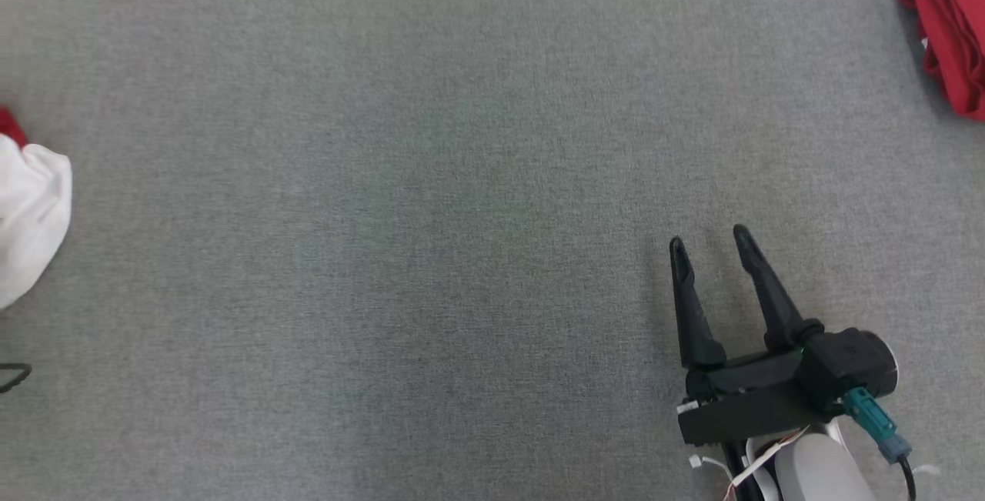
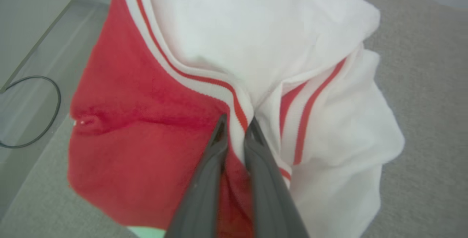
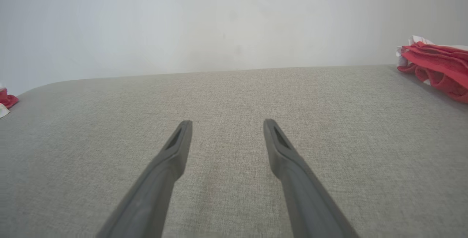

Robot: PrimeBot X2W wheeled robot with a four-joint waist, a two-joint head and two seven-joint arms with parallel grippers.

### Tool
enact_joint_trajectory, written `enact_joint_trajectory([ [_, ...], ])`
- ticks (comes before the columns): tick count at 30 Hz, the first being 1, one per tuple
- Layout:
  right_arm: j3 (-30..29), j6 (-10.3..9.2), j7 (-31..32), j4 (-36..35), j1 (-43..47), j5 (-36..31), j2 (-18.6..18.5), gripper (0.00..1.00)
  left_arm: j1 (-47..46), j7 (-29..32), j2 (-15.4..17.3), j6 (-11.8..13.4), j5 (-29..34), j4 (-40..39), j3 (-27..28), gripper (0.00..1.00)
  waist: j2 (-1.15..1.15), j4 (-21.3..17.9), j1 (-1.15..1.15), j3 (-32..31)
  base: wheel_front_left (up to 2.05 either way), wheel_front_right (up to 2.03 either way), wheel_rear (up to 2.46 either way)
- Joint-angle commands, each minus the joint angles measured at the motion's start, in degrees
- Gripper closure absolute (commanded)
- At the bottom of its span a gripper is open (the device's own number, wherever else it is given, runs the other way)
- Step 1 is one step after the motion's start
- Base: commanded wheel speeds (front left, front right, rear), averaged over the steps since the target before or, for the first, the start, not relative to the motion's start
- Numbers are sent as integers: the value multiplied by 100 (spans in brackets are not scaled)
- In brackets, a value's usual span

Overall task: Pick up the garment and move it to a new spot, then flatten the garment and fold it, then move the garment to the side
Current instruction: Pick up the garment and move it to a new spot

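The soft red and white garment [image 2: 256, 29] is bunched at the left edge of the grey woven surface [image 1: 385, 255]. The left gripper [image 2: 237, 121] has its dark fingers clamped on a fold of the striped trim; it is hard to tell whether the cloth is lifted. At the near right, the right gripper [image 1: 709, 239] hovers with its fingers apart and empty. A folded red and white garment lies at the far right.
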Motion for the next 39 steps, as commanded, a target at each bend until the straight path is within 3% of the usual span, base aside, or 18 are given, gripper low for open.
enact_joint_trajectory([
  [1, 18, -16, -3, 28, 59, -49, 9, 0, 18, -93, 11, 17, -46, -59, -55, 100, 0, 87, 0, -161, 0, 0, 0],
  [12, 15, -16, -3, 155, 356, 69, 8, 0, -247, -849, -48, 16, -314, -699, -531, 100, 0, 317, 0, -834, 0, 0, 0],
  [21, 64, -17, -3, 206, 596, 178, 8, 0, -533, -1199, -210, 14, -479, -1700, -1106, 100, 0, 294, 0, -1298, 0, 0, 0],
  [29, 112, -17, -3, 188, 688, 291, 8, 0, -673, -966, -448, 13, -843, -2749, -1507, 100, 0, -6, 0, -1436, 0, 0, 0],
  [39, 86, -17, -3, 196, 743, 382, 9, 0, -743, -639, -935, 92, -905, -4104, -1974, 100, 0, -721, 0, -1440, 0, 0, 0],
])
